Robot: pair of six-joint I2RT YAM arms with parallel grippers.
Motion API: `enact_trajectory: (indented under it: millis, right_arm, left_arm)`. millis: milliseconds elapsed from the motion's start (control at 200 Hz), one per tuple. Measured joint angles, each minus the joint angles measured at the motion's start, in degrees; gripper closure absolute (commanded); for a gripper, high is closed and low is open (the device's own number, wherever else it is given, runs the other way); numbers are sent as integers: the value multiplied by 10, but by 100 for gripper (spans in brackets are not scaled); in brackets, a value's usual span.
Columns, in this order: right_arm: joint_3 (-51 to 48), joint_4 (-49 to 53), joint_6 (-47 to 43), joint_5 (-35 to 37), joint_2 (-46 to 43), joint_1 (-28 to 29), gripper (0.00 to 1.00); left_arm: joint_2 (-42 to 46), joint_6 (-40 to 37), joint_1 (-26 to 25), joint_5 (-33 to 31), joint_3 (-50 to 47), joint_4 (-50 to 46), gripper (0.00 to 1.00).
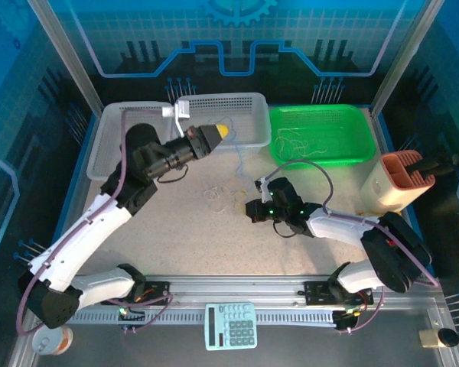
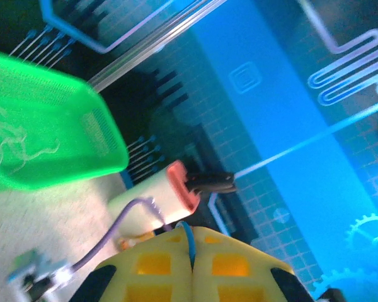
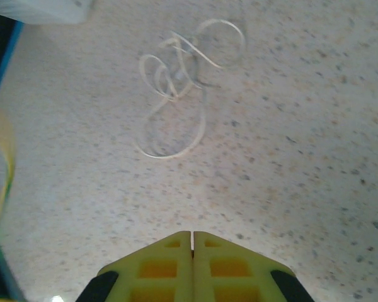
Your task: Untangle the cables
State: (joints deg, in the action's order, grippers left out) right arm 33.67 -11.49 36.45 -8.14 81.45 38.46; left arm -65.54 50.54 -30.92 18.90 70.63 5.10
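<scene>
left hand (image 2: pixel 193 234) closed on blue cable (image 2: pixel 188 242), raised | right hand (image 3: pixel 193 236) closed, looks empty | pale cables (image 3: pixel 176 94) tangled on tabletop (image 3: pixel 302 157), just left of right hand, which is nearer

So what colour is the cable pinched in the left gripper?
Blue. The left wrist view shows the cable best, clamped in the left gripper.

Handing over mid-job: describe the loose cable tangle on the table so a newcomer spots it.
Find the green basket at the back right of the table. In front and left of it, mid-table, lies the pale cable tangle. Unlike the basket's cables, it sits on speckled tabletop in whitish loops.
</scene>
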Motion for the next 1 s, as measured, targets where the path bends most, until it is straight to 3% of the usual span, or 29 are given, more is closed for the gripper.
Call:
enact_trajectory:
  millis: [270, 450, 750, 1000]
  right_arm:
    - [-21, 0, 5, 24, 49, 0, 100]
    - [-22, 3, 7, 22, 50, 1, 100]
    - [25, 68, -10, 21, -12, 2, 47]
    - [52, 124, -21, 30, -89, 7, 27]
  left_arm:
    - [-31, -45, 7, 0, 163, -31, 100]
    - [-35, -57, 11, 0, 188, -37, 100]
    - [-14, -54, 12, -3, 69, -36, 100]
    - [-7, -52, 12, -7, 2, -41, 100]
